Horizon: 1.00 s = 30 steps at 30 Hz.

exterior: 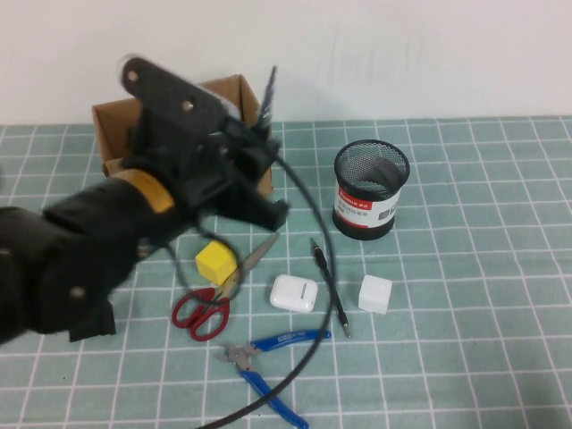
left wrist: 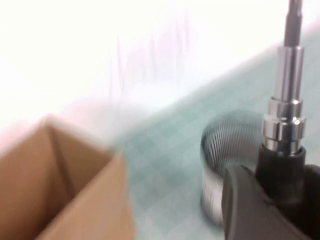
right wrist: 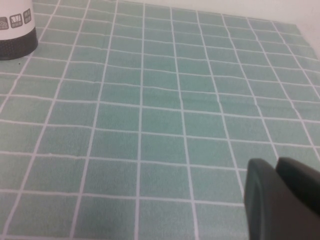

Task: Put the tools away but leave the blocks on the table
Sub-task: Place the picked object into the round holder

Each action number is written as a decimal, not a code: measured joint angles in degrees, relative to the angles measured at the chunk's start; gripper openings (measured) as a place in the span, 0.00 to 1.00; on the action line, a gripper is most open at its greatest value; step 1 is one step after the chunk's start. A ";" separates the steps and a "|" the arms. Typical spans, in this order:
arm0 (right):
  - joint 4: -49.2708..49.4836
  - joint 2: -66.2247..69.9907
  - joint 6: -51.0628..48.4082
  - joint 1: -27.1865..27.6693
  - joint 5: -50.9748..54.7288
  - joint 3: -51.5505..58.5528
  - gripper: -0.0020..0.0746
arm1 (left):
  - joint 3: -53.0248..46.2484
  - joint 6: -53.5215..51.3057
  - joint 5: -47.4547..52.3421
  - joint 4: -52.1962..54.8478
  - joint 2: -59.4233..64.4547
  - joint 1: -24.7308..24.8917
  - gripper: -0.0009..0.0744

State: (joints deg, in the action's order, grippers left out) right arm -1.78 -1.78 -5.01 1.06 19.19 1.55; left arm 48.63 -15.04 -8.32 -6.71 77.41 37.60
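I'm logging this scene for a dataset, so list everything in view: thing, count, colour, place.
Soldering iron: 1, black handle, steel shaft, held upright in left gripper.
Scissors: 1, red handles, front left of table.
Pliers: 1, blue handles, front centre.
Pen tool: 1, black, centre.
Blocks: 1 yellow by scissors, 1 white right of pen tool.
Earbud case: 1, white, centre.
Mesh cup: 1, black, white label, back right.
Box: 1, brown cardboard, back left.
Table: 1, teal grid cloth.
Left gripper: raised near box.
Right gripper: over bare cloth.
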 joint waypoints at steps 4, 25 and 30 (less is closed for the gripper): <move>0.00 0.00 0.00 0.00 0.00 0.00 0.02 | 1.24 9.44 -15.91 6.08 7.24 1.37 0.25; 0.00 0.00 0.00 0.00 0.00 0.00 0.02 | 27.89 30.66 -36.10 21.76 41.48 1.40 0.25; 0.00 0.00 0.00 0.00 0.00 0.00 0.02 | 29.73 29.65 -34.01 21.00 43.77 1.07 0.25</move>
State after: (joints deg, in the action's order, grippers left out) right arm -1.78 -1.78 -5.01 1.06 19.19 1.55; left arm 78.36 14.61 -42.33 14.29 121.18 38.67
